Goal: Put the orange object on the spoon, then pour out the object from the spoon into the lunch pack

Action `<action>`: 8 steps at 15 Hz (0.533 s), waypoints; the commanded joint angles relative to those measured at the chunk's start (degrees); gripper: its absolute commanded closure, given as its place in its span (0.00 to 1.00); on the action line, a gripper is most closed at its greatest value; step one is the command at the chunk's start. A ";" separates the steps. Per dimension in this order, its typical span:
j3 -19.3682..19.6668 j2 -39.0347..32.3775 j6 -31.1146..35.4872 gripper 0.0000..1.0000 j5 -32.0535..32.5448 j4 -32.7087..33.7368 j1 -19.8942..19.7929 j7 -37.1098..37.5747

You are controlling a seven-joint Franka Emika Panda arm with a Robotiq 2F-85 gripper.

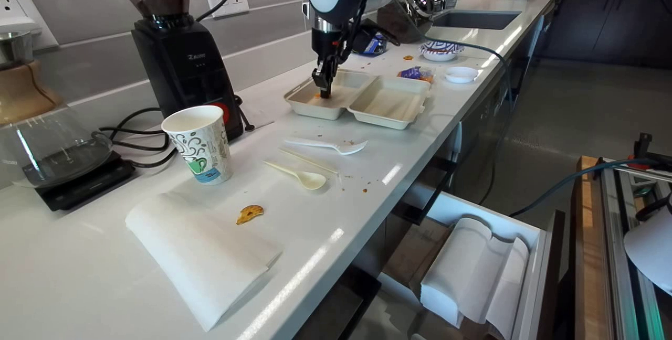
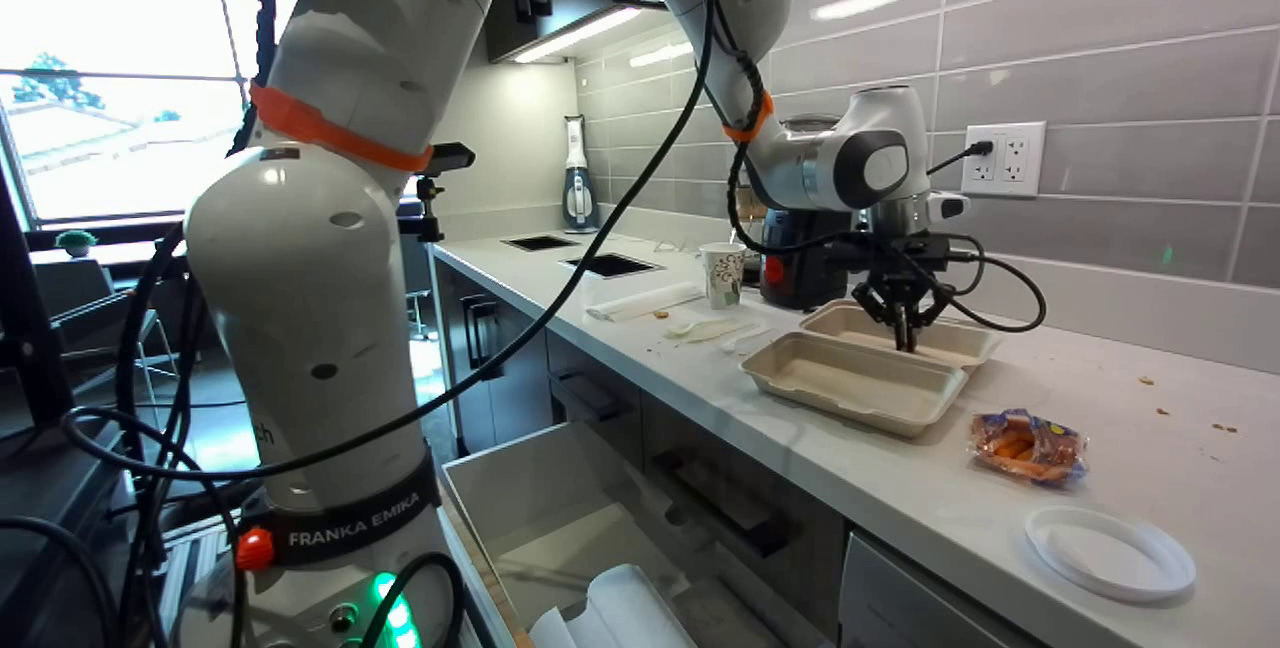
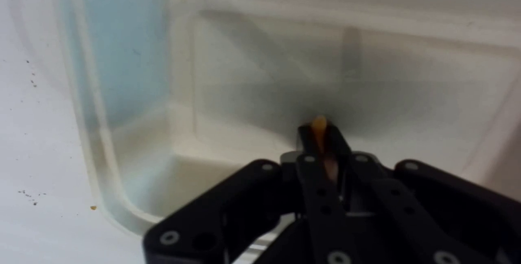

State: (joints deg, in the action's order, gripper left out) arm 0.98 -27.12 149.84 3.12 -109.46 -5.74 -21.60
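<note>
The orange object point(image 3: 319, 124) is inside the lunch pack point(image 1: 388, 103), in the half nearer the wall point(image 2: 1100, 78). The tool point(image 2: 905, 340) pinches it, leaving a rounded end in sight; whether it touches the lunch pack's floor I cannot tell. It will probably handle as light and firm, perhaps slippery, so a gentle hold across its middle seems right. Near the lunch pack lies the white fork point(image 1: 344, 147), and beyond that the spoon point(image 1: 311, 180), both on the tabletop point(image 1: 63, 266).

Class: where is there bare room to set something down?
Bare: the counter between the carafe and white sheet; the half of the lunch pack away from the hand. Crowded: the half under the hand, and around the spoon, cup and grinder.
</note>
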 commanded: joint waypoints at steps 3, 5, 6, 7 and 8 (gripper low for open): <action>-0.65 2.30 0.88 0.97 0.71 -1.39 -0.73 0.45; -0.66 3.83 1.17 0.97 0.78 -2.32 -0.58 0.47; -0.86 4.65 1.19 0.97 0.55 -2.79 -0.63 0.23; -0.95 5.62 1.15 0.97 0.61 -3.40 -0.53 0.08; -1.02 6.48 1.12 0.97 0.66 -3.90 -0.44 0.01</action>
State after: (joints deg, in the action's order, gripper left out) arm 0.81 -24.14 149.87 3.12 -109.90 -5.73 -21.59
